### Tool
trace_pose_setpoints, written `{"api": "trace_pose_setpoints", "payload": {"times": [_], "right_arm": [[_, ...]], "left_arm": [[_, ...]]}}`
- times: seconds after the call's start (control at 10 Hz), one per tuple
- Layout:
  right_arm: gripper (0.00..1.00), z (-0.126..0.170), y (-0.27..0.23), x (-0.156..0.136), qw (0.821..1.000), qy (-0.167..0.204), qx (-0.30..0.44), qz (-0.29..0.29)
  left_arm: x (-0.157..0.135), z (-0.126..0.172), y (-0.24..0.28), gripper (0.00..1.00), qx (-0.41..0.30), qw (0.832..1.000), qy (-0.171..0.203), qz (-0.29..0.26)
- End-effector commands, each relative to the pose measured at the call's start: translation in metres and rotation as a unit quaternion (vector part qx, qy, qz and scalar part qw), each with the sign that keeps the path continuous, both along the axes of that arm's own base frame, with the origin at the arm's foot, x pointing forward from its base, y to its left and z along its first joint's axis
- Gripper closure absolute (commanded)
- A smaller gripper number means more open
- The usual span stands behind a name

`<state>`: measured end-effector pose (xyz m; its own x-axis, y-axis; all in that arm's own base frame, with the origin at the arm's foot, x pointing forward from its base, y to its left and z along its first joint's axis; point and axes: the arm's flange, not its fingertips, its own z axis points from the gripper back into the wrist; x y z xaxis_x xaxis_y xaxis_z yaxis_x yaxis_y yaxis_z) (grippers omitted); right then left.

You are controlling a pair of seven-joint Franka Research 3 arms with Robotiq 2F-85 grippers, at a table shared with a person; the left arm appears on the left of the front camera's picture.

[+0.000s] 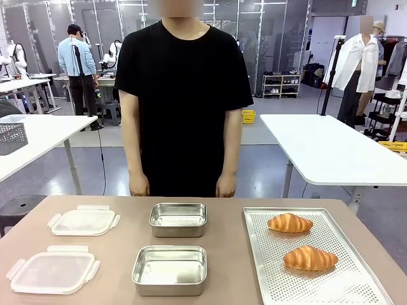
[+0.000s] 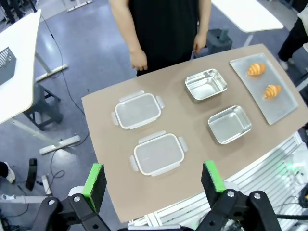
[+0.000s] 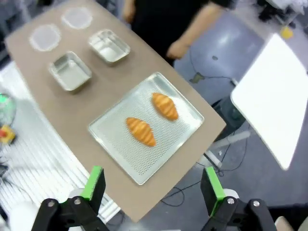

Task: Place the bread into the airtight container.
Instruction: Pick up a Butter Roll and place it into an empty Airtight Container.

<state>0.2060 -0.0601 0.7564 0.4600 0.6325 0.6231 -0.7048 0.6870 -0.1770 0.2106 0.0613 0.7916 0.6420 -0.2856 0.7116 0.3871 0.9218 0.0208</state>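
1. Two clear plastic lids (image 2: 159,153) lie just ahead of the left gripper (image 2: 153,168), jaws spread wide; two rectangular steel containers (image 2: 230,124) sit farther off to one side.
2. Person in black shirt (image 1: 183,95) stands beyond.
3. Right gripper (image 3: 153,175) jaws spread wide, holding nothing; two golden-brown croissants (image 3: 141,131) lie apart on a perforated metal tray (image 3: 144,161) straight ahead.

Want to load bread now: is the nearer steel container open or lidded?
Open: the nearer steel container shows its bare floor; a plastic lid lies apart, to its left.
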Motion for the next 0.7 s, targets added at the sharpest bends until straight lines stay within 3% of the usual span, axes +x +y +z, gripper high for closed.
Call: {"api": "trace_pose_setpoints", "payload": {"times": [0.0,0.1,0.4,0.6], "right_arm": [[0.0,-0.007,0.024,0.034,0.983,0.006,-0.108,0.145],[0.0,-0.026,0.045,0.052,0.966,0.026,-0.157,0.203],[0.0,-0.095,0.084,0.104,0.921,0.11,-0.217,0.303],[0.0,-0.152,0.097,0.13,0.913,0.138,-0.216,0.317]], "left_arm": [[0.001,0.003,0.0,0.0,0.001,1.0,-0.001,0.0],[0.001,0.003,0.0,0.0,0.001,1.0,-0.001,0.0],[0.001,0.003,0.0,0.0,0.001,1.0,-0.001,0.0],[0.001,0.003,0.0,0.0,0.001,1.0,-0.001,0.0]]}}
